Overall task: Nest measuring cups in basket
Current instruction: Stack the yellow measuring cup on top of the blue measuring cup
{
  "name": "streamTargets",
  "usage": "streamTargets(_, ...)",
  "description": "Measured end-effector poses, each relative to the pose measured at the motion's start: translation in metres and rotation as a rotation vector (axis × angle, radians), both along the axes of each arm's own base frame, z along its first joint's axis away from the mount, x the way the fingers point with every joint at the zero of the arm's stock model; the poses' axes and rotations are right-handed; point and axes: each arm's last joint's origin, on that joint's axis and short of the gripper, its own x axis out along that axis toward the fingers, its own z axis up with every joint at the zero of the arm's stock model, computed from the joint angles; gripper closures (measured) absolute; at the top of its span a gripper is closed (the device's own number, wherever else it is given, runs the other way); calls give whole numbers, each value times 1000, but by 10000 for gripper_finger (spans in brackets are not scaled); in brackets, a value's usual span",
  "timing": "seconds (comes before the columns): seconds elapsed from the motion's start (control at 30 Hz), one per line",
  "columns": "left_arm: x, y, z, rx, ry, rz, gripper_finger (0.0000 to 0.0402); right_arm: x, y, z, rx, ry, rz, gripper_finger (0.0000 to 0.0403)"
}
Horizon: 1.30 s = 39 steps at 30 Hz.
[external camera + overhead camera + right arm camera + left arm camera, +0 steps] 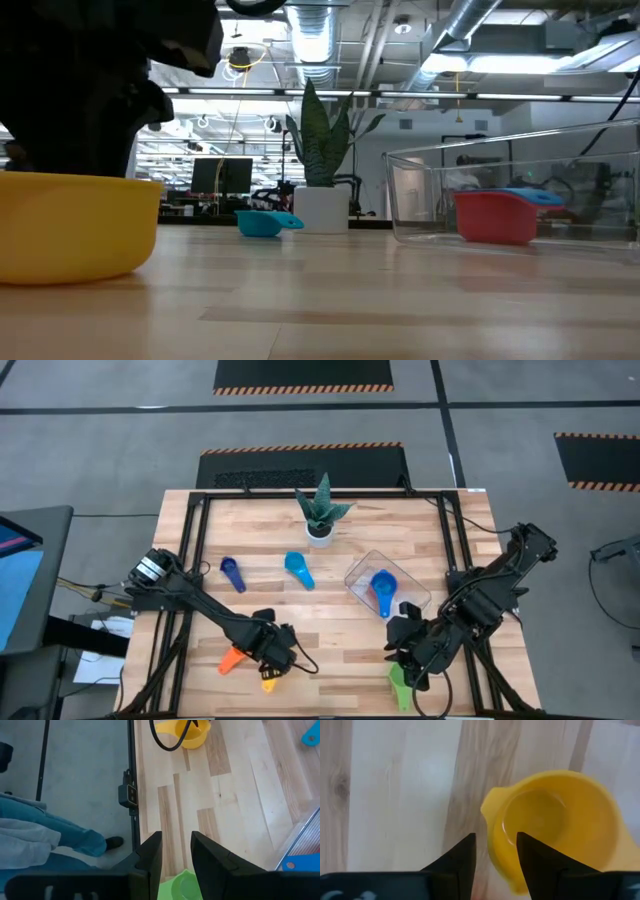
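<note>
The basket (388, 582) sits right of centre in the high view, with a blue cup (382, 588) already lying inside it; the low view shows a red cup (494, 217) under that blue one, so these 2 look nested as the task wants. The rest still lie loose on the surface (340, 630): a dark blue cup (231, 572) and a light blue cup (298, 569) in the middle, an orange cup (231, 658) and a yellow cup (270, 681) at lower left, a green cup (399, 682) at lower right.

The left pincer (272, 656) hovers at lower left directly over the yellow cup. Its wrist view shows the jaws narrowly parted, holding nothing, 1 finger (532, 857) over the bowl and the other outside the near wall, probably set to pinch that wall.

The right pincer (407, 658) hangs at lower right above the green cup, jaws narrowly apart and empty, the cup's rim visible between them, likely lined up for the same grasp.

A plant pot (320, 532) stands at upper centre, clear of both arms.
</note>
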Motion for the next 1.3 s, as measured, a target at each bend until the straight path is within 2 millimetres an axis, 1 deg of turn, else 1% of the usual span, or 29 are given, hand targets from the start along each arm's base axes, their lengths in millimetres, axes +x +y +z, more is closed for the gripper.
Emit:
streamTargets(0.1,1,0,0,4,-5,-15,271,0,0,0,1,0,0,275)
streamTargets(0.37,8,-2,2,15,-97,-33,271,0,0,0,1,0,0,275)
streamTargets(0.57,7,-3,1,-18,-72,-70,271,0,0,0,1,0,0,275)
streamTargets(0.73,10,-4,-6,-23,-60,-66,271,0,0,0,2,1,1,275)
streamTargets(0.83,10,-5,-13,-33,-20,-68,271,-1,1,0,3,3,5,275)
streamTargets(1.0,11,-5,-15,-48,-13,-66,274,-2,2,0,4,3,9,275)
streamTargets(1.1,11,-4,-15,-52,0,-65,300,-2,2,0,5,3,9,275)
streamTargets(1.13,11,-4,-15,-59,4,-66,316,-2,2,0,5,3,9,275)
streamTargets(1.23,11,-4,-15,-64,2,-59,379,-1,2,0,5,2,9,275)
streamTargets(1.3,12,-3,-15,-71,2,-29,393,-1,2,0,6,2,8,275)
